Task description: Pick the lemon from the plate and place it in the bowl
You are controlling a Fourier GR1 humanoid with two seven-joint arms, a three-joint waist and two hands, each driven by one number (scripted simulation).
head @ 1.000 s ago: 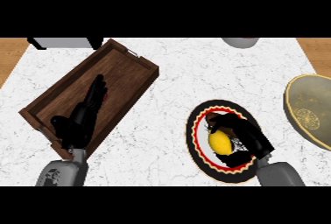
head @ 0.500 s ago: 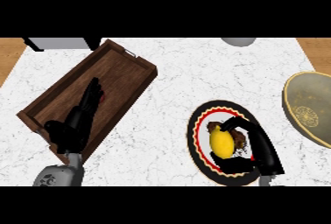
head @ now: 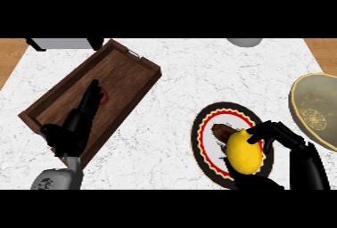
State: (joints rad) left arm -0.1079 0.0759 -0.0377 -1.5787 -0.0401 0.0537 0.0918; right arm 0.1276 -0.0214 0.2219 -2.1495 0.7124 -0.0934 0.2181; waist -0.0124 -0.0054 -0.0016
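Your right hand [head: 280, 138] has its fingers [head: 262, 132] curled over the lemon [head: 243, 152], holding it above the plate [head: 205, 133], so the grasp looks made and the carry to the bowl [head: 316, 109] is what remains. The main risk, as I judge it, is the lemon slipping: it is smooth, rounded and tapers to a nub at the end nearest the fingertips, and the fingers cover only its upper right and lower left sides, so a quick swing could roll it out of your hold and back onto the plate or the worktop [head: 178, 98]. The bowl sits just to the right of the fingers and slightly beyond them, so your path is short, but its near rim could catch the fingers or the fruit if you travel too low; lift before you cross. The small dark brown shape on the plate just left of the fingertips is part of the plate's printed picture, not an item you could nudge off. The lemon is bright yellow, oval, unmarked, and looks firm enough not to deform. Your left hand [head: 74, 129] rests over the wooden tray [head: 125, 67], well to the left of the working fingers, its own fingers straight and holding nothing.
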